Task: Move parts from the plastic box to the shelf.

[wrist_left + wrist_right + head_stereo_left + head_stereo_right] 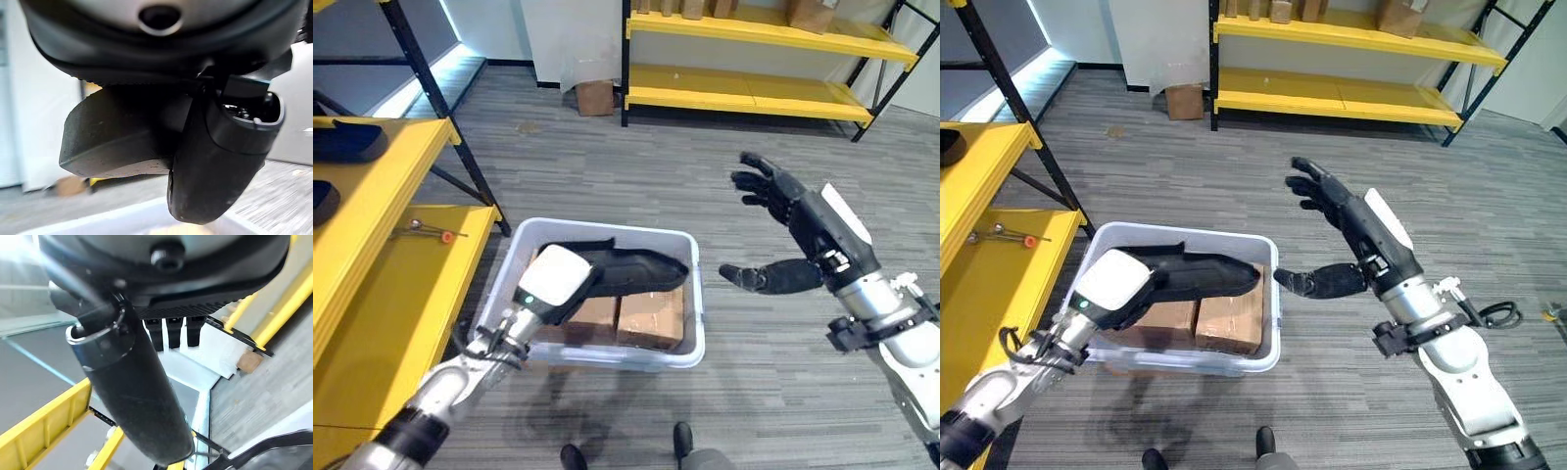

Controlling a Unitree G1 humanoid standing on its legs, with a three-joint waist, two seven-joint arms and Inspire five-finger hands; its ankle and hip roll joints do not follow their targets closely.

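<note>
A long black moulded part point(636, 269) hangs just over the pale plastic box point(690, 343), reaching toward the box's right wall. My left hand point(553, 277), with its white back cover, is shut on the part's left end; in the left wrist view my thumb point(215, 161) curls against the part point(117, 132). My right hand point(793, 211) hovers to the right of the box, open, with fingers spread and thumb point(769, 277) pointing at the box. The yellow shelf point(372, 196) stands on my left, with two dark parts point(347, 142) on its upper level.
Two cardboard packs point(651, 318) lie in the box under the part. A small tool point(431, 231) rests on the lower shelf board. Another yellow rack point(754, 93) and a cardboard box point(595, 96) stand at the far wall. My own feet point(680, 441) show by the box's near side.
</note>
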